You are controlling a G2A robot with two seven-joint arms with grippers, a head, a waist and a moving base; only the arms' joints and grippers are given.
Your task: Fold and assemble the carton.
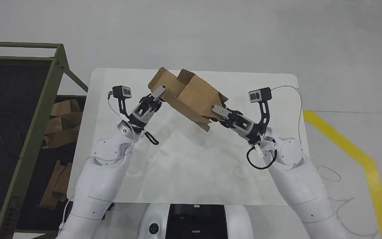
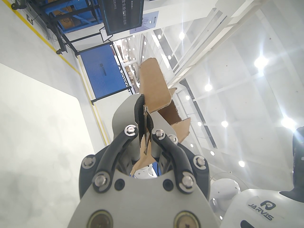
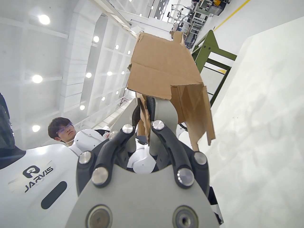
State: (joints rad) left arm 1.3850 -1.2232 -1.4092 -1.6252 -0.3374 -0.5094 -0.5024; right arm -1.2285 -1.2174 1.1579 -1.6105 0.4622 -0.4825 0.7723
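you have the carton (image 1: 190, 95) lifted over the far middle of the tabletop (image 1: 179, 173), partly opened and tilted. your left gripper (image 1: 159, 95) is clamped on its left flap. your right gripper (image 1: 217, 112) is clamped on a flap at its right near corner.

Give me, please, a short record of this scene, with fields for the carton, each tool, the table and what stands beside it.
carton: brown cardboard, partly opened, flaps not yet closed, held over the table
left tool: shut on a flap at one end of the carton
right tool: shut on a flap at the other end
table: white, below the carton
beside table: green rack with cardboard pieces
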